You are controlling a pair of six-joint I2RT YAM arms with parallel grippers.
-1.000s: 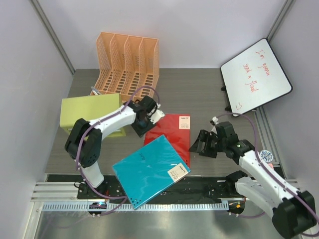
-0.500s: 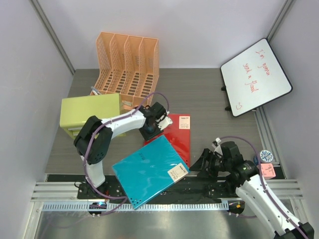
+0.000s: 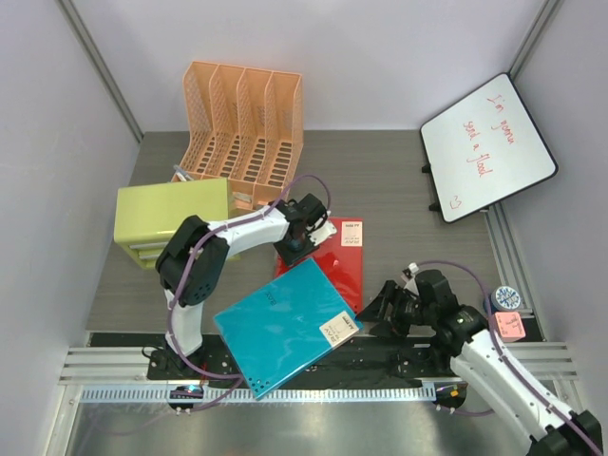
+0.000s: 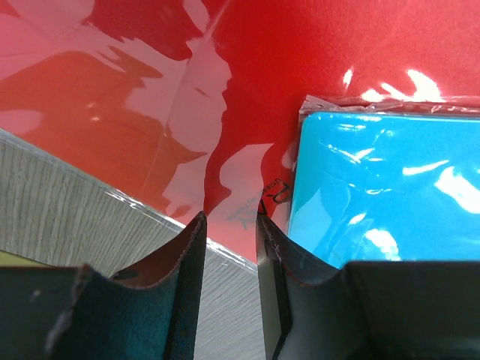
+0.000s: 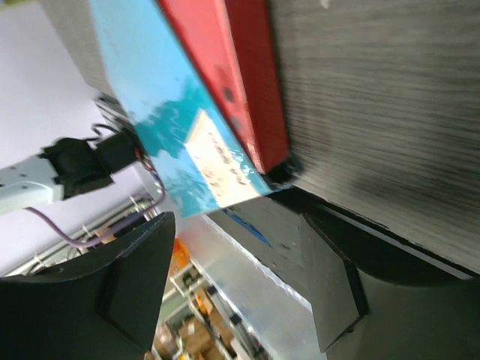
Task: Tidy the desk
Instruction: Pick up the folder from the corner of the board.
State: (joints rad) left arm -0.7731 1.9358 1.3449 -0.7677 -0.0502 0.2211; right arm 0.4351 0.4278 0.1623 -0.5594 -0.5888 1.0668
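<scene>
The desk (image 3: 399, 180) is a dark grey wood-grain top. A red notebook (image 3: 337, 261) lies at its middle, and a teal notebook (image 3: 285, 323) lies tilted over the red one's near left part and overhangs the desk's front edge. My left gripper (image 3: 297, 242) hovers at the red notebook's left edge. In the left wrist view its jaws (image 4: 229, 217) stand narrowly apart and empty over the red cover (image 4: 150, 75), with the teal cover (image 4: 390, 195) at right. My right gripper (image 3: 378, 306) is wide open and low at the notebooks' near right corner (image 5: 270, 150).
An orange mesh file rack (image 3: 242, 119) stands at the back left, with a lime-green drawer cabinet (image 3: 171, 218) in front of it. A whiteboard (image 3: 486, 144) lies at the back right. A pink block (image 3: 510, 326) and a round badge (image 3: 506, 296) sit at the right edge. A silver rail (image 3: 285, 391) runs along the front.
My left gripper shifted right along the red notebook's upper left edge. My right gripper drew back and down toward the front edge, to the notebooks' near right corner.
</scene>
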